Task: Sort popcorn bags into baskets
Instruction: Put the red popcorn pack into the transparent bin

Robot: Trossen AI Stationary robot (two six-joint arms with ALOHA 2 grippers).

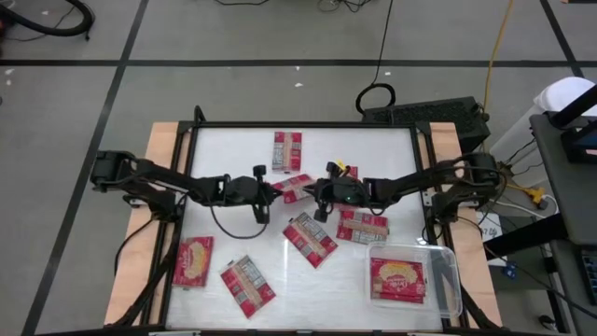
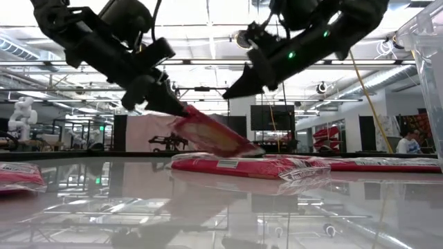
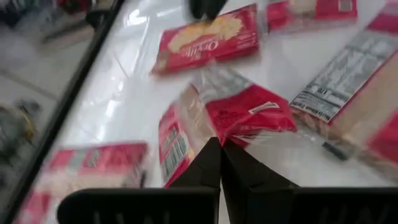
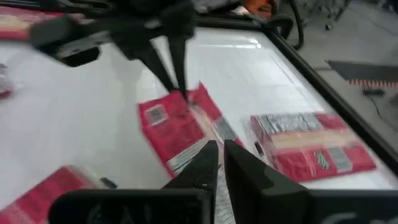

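Pinching one corner of popcorn bag (image 1: 295, 186), centre of high view: left gripper (image 1: 271, 189) closed on it | right gripper (image 1: 317, 192) just beside, jaws barely parted, apparently empty | risk: thin grip slips, or both tug and tear | long axis left-right, left end lifted | basket (image 1: 446, 280) lower right.

A cursive brand name reading roughly "Orville" runs across the yellow-cream face of one popcorn bag (image 3: 208, 38) in the left wrist view, while the grey-white print panels on the other packets stay mostly too blurred to read
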